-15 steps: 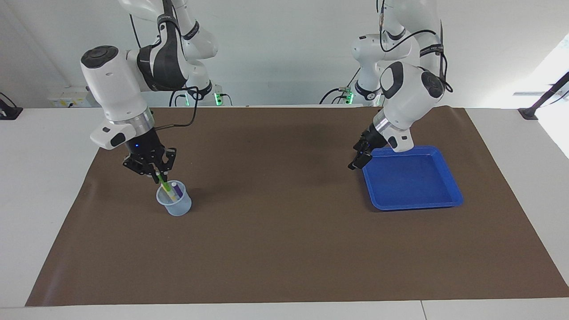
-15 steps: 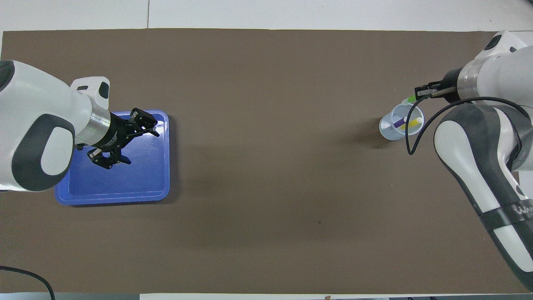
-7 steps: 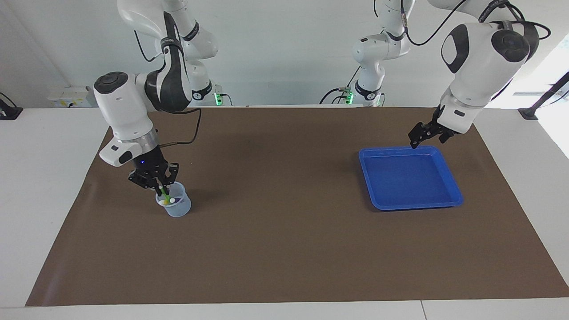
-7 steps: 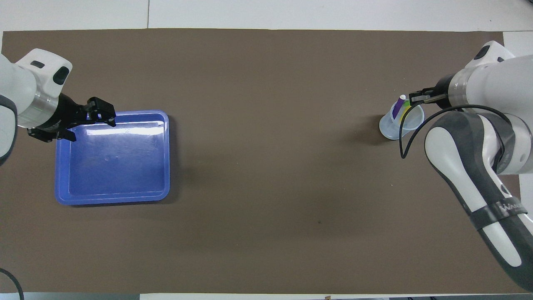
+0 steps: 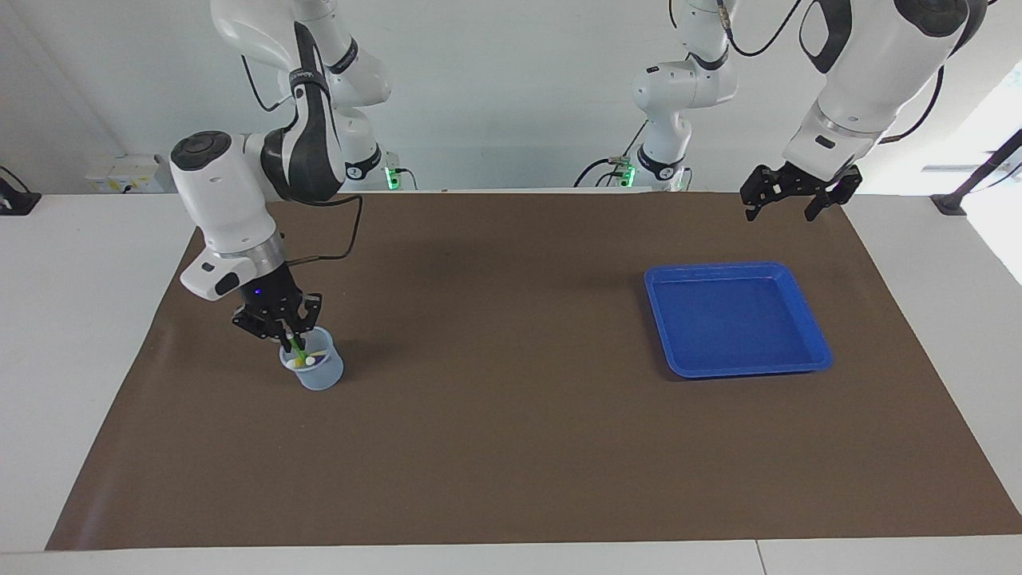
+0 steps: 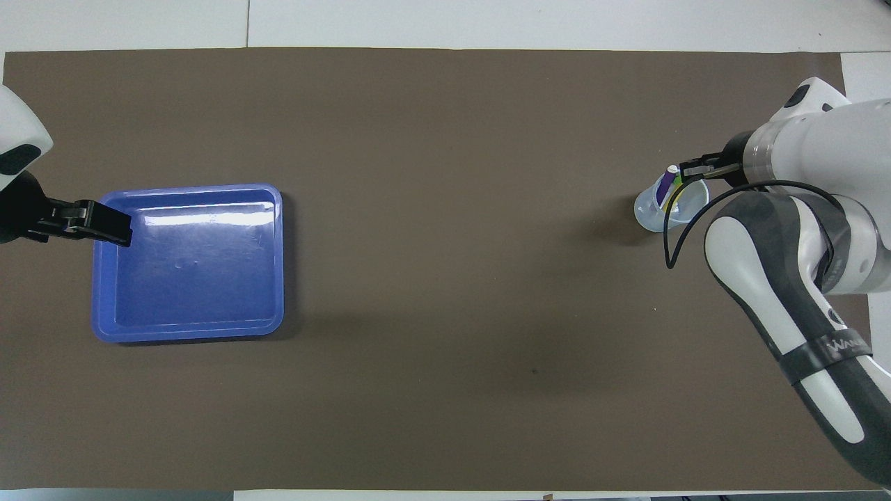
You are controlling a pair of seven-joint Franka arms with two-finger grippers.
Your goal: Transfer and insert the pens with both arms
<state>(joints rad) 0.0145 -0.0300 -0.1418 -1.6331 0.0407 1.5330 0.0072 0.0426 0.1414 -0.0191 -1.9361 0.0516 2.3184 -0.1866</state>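
A clear plastic cup (image 5: 319,374) (image 6: 649,214) stands on the brown mat toward the right arm's end of the table. The purple pen (image 6: 667,183) and the yellow pen (image 5: 300,363) lean inside it. My right gripper (image 5: 284,339) (image 6: 696,168) hangs just over the cup's rim, shut on the top of the green pen (image 5: 296,348), whose lower part is down in the cup. My left gripper (image 5: 797,198) (image 6: 94,223) is raised high and open with nothing in it, over the left side of the blue tray.
An empty blue tray (image 5: 738,268) (image 6: 188,188) lies on the mat (image 5: 495,415) toward the left arm's end. My two white arms with green-lit bases stand at the robots' end of the table.
The left gripper rose from the tray and swung out to the left. The right gripper came down with the green pen, which now sits deeper in the cup.
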